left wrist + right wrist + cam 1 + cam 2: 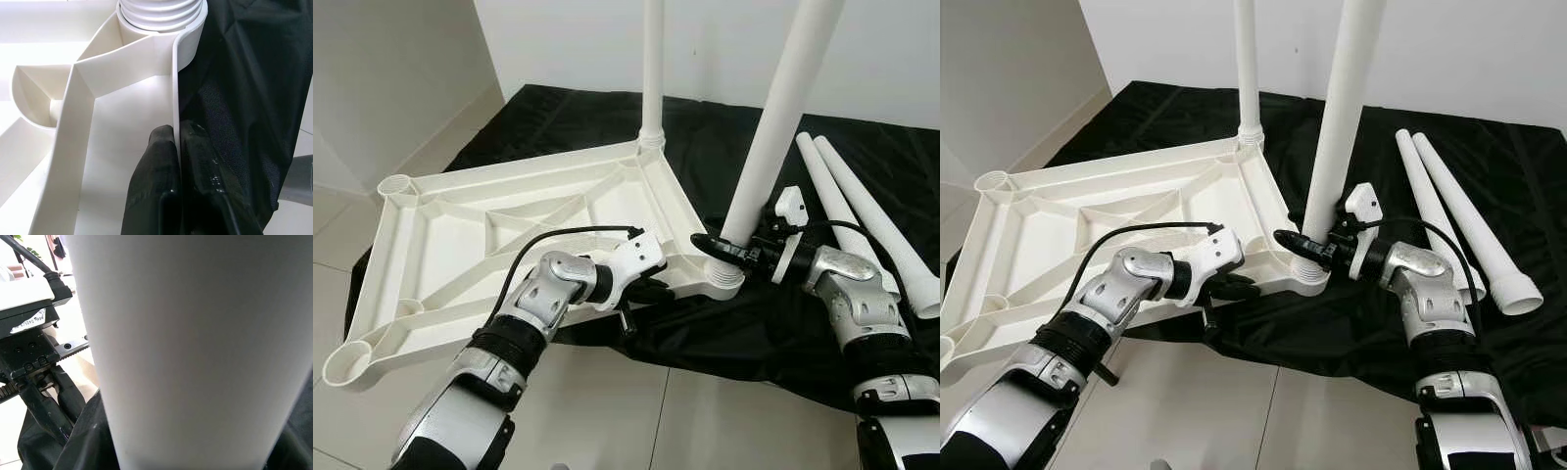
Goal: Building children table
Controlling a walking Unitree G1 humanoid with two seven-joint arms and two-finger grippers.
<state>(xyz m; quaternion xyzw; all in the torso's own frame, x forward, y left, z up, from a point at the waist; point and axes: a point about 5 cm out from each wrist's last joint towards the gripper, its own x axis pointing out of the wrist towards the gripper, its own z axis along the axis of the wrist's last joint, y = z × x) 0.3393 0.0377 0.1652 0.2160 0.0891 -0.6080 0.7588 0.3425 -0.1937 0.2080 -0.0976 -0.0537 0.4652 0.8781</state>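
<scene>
A white plastic tabletop lies upside down on a black cloth. One white leg stands upright in its far corner socket. A second leg rises tilted from the near right corner socket. My right gripper is shut on that leg just above the socket, and the leg looms close in the right wrist view. My left gripper is shut on the tabletop's thin rim beside the same corner, one finger on each side of it.
Two loose white legs lie side by side on the cloth at the right. Two open sockets show at the tabletop's left corners. Pale floor tiles lie in front, and a white wall stands behind.
</scene>
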